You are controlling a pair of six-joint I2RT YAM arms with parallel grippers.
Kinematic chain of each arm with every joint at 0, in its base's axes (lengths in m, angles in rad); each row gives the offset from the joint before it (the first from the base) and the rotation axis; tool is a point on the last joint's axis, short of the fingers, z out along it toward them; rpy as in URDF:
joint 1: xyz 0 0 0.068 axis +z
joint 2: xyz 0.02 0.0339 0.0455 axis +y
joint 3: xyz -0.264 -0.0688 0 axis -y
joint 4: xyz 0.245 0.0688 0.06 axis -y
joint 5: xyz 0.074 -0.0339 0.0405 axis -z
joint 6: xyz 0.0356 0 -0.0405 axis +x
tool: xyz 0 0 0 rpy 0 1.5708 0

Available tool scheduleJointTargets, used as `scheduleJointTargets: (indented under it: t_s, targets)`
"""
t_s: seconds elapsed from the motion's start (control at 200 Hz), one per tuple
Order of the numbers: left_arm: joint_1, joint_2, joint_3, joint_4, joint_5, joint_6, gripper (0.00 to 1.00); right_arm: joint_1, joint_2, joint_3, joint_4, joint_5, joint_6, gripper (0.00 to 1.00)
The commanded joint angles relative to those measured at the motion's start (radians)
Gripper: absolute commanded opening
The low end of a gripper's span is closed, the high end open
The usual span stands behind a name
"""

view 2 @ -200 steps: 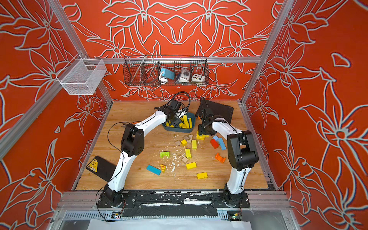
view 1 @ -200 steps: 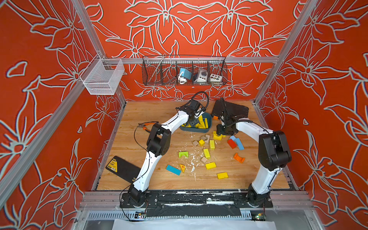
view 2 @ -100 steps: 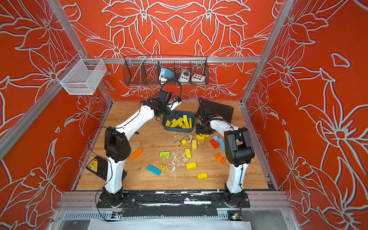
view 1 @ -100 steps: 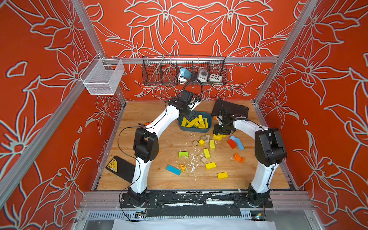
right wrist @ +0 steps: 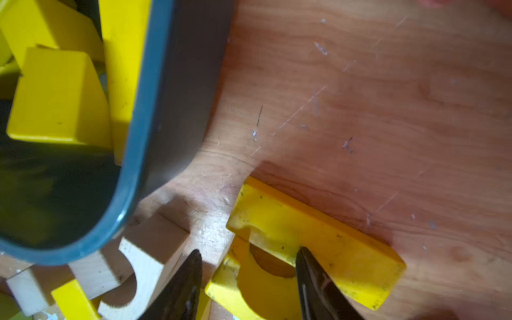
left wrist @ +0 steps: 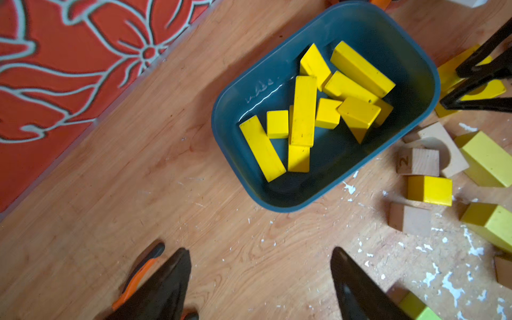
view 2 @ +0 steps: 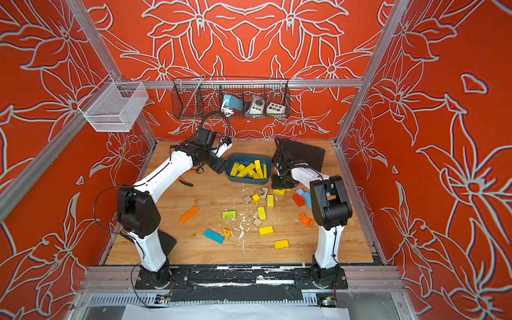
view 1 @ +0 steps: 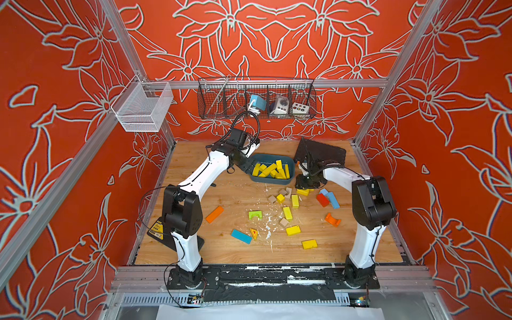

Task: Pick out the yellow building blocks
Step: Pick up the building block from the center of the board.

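The yellow building blocks (view 1: pixel 288 213) look light, rigid and slick-painted, so they are probably best pinched across flat opposite sides. Many lie in the blue bin (view 1: pixel 266 180), the rest loose near it. Just beside the bin the right gripper (right wrist: pixel 248 250) straddles a yellow arch (right wrist: pixel 257 302) leg, jaws half-narrowed, not yet pinching. The left gripper (left wrist: pixel 260 277) hangs wide and empty at the bin's other end.

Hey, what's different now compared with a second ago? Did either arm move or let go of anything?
The left gripper drew back from over the blue bin to its left side. It stands open and empty. The right gripper stayed low, jaws apart around one leg of the yellow arch. The blue bin and scattered blocks did not move.
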Motion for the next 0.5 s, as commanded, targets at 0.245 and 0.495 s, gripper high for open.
scheduleJointTargets:
  t_s: [0.245,0.495]
  targets:
    - [0.021,-0.065,-0.016,0.029,0.037,0.009,0.80,0.036,-0.085,-0.096,-0.062,0.052,-0.009,0.54]
    - [0.022,-0.090,-0.048,0.026,0.057,0.004,0.80,0.072,-0.080,-0.116,-0.073,0.135,0.012,0.50]
